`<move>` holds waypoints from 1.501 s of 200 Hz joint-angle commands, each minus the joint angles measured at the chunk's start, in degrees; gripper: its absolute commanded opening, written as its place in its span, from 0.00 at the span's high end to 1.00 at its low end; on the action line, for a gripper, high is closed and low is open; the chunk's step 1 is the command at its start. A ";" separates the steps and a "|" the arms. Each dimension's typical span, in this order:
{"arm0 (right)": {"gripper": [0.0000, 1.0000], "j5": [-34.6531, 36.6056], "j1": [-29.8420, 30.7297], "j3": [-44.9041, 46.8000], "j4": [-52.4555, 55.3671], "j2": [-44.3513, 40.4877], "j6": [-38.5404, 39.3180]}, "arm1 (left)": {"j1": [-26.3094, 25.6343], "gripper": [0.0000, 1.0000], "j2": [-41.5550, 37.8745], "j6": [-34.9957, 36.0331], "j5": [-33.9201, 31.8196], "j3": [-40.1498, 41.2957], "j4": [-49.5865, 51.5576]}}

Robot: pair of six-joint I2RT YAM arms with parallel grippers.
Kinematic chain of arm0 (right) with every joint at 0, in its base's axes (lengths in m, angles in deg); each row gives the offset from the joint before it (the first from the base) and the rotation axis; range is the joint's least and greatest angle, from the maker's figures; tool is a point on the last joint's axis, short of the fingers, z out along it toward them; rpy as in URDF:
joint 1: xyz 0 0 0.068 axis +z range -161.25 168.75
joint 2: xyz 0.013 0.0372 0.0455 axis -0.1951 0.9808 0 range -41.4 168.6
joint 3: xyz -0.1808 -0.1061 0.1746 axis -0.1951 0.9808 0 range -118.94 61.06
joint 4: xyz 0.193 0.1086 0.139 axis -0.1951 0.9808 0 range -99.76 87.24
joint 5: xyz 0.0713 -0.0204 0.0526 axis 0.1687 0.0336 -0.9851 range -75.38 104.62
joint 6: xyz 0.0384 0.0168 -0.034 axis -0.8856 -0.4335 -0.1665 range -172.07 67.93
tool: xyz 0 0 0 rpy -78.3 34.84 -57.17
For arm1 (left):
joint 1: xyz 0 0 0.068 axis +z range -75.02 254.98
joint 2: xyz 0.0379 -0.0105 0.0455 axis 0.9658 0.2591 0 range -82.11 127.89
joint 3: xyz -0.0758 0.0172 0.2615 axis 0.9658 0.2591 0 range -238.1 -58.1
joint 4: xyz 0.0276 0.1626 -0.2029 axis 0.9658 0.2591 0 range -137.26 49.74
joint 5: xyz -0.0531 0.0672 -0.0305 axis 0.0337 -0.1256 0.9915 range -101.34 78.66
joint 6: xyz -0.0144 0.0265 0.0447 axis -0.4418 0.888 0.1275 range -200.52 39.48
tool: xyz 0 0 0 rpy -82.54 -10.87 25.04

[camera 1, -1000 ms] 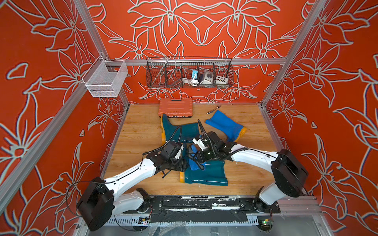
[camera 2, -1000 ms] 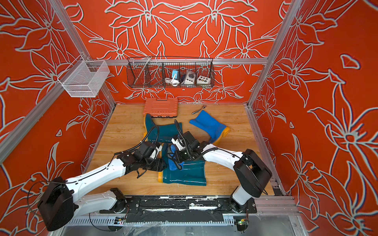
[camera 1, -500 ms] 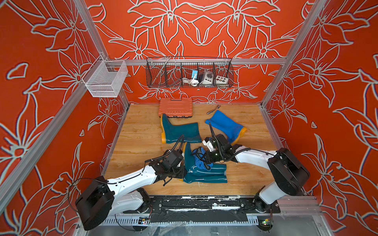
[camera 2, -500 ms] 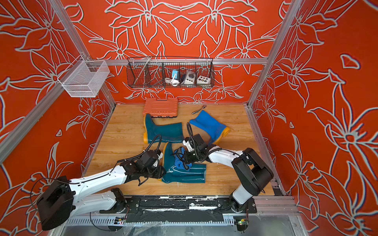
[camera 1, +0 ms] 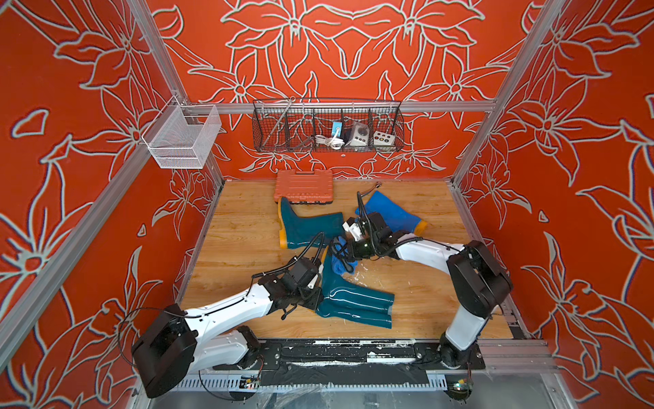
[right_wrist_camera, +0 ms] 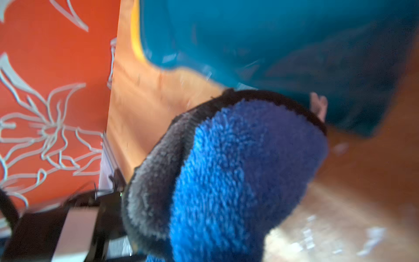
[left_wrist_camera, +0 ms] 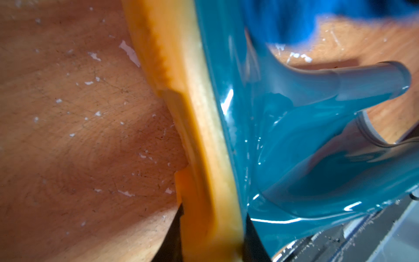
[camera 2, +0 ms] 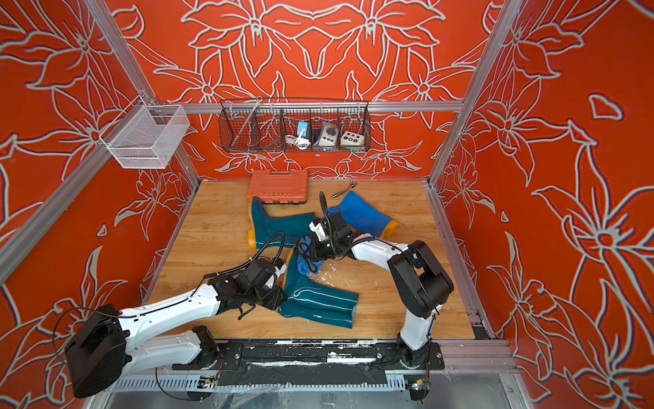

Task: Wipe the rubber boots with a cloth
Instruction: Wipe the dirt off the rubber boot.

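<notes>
At toe of nearer glossy teal rubber boot (camera 1: 357, 301), right gripper (camera 1: 350, 255) clamps fuzzy blue black-edged cloth (camera 1: 340, 265); left gripper (left_wrist_camera: 213, 238) pinches orange heel sole (left_wrist_camera: 192, 113), shaft lying rightward.

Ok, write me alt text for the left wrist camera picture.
The left gripper clamps the yellow-orange sole of a glossy teal boot lying on a scuffed wooden table. A blurred blue cloth shows at the boot's far end.

Orange floral walls (camera 1: 354, 53), wooden floor (camera 1: 240, 226)

Behind the cloth (right_wrist_camera: 226, 181), a blurred, cropped shape, probably a boot (right_wrist_camera: 249, 40).
</notes>
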 commanded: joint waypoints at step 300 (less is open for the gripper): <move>1.00 -2.92 6.94 -1.57 -4.85 1.83 5.10 | -0.04 1.00 3.68 -0.87 6.25 5.75 -15.66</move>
